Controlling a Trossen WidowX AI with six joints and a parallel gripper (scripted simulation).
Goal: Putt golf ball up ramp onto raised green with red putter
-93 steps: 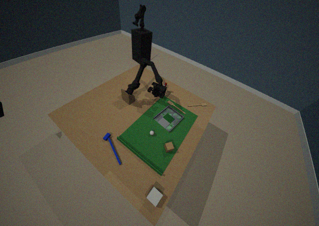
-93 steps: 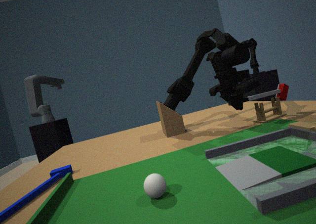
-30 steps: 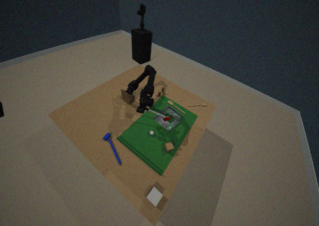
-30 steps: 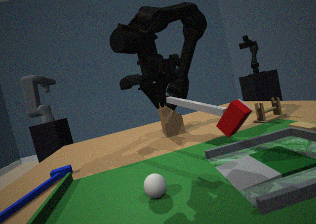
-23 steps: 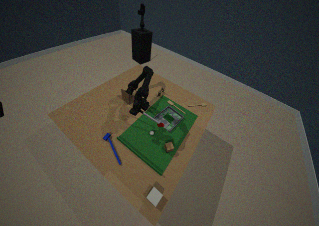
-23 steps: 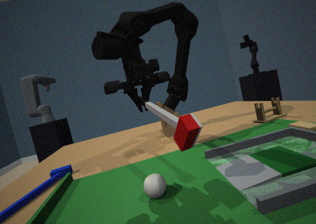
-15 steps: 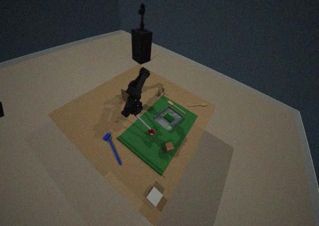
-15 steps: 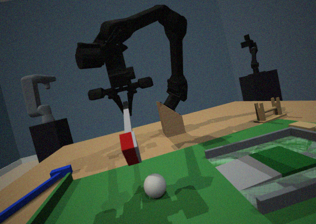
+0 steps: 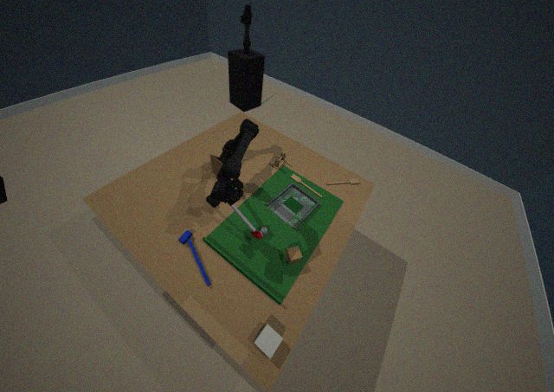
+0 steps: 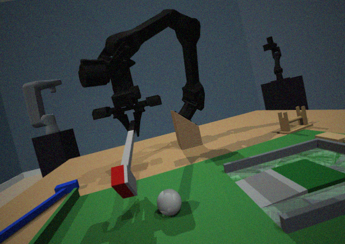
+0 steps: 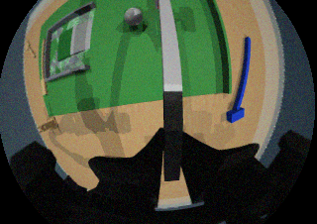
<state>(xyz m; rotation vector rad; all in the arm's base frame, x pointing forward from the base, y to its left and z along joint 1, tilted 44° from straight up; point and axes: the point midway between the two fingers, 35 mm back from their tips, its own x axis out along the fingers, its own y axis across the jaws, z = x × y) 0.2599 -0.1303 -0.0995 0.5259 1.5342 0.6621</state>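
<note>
A: Going left to right in the exterior view. At the far left we have a blue mallet (image 10: 33, 210) lying along the left edge of the green mat (image 10: 211, 224), on the tan board (image 10: 91, 166). It is well apart from everything else.

B: Gripper?

A: The gripper (image 10: 133, 124) is clenched on the dark top end of the red putter (image 10: 126, 163). The shaft hangs down, tilted slightly left, and the red head sits near the mat's left edge. We can't tell whether the head touches the mat or floats just above it.

B: Ball?

A: The golf ball (image 10: 168, 202) is on the mat just right of the putter head, with a small gap between them and no contact. From the wrist view the ball (image 11: 134, 16) is left of the shaft, near the head.

B: Room to swing?

A: There is open green between the ball and the grey ramp (image 10: 268, 186). The ramp leads up to the raised green (image 10: 309, 173), which is boxed by grey walls (image 10: 267, 156) with an opening at the ramp side. A tan wedge (image 10: 186, 131) stands on the board behind the mat, beyond the putter line.

B: Far right?

A: A small wooden rack (image 10: 294, 122) sits at the mat's back edge. In the top view a wooden block (image 9: 293, 253) sits on the mat near the front right, away from the ball (image 9: 264, 230).
</note>
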